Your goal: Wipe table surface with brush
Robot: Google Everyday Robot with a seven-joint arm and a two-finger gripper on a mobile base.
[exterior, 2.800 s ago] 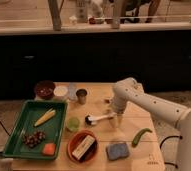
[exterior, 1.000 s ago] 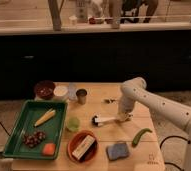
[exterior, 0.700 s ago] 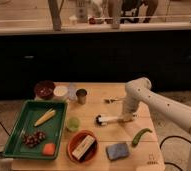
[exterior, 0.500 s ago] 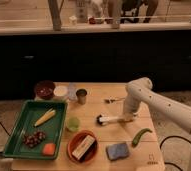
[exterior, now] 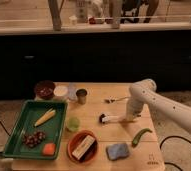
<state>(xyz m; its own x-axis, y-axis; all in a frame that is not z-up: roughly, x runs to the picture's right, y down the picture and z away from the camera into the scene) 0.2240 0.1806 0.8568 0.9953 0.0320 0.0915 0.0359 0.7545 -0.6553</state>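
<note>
The table surface (exterior: 95, 106) is a light tan wooden top with a small dark logo (exterior: 151, 162) at its front right corner. The brush (exterior: 111, 119) lies low across the table's right middle. Its dark round head (exterior: 103, 119) points left and its slim white handle runs right into my gripper (exterior: 129, 118). The gripper is shut on the handle's right end, with the head down at the tabletop. My white arm (exterior: 154, 100) reaches in from the right.
A green pepper (exterior: 141, 136) and a blue sponge (exterior: 118, 150) lie just in front of the brush. Behind it lies a small utensil (exterior: 116, 100). A red bowl holding a block (exterior: 83, 146), a green cup (exterior: 73, 123), a metal cup (exterior: 81, 95) and a green tray (exterior: 19, 142) stand to the left.
My gripper has moved to the right along the tabletop, dragging the brush with it; the brush head now sits further right than before. Nothing else has moved.
</note>
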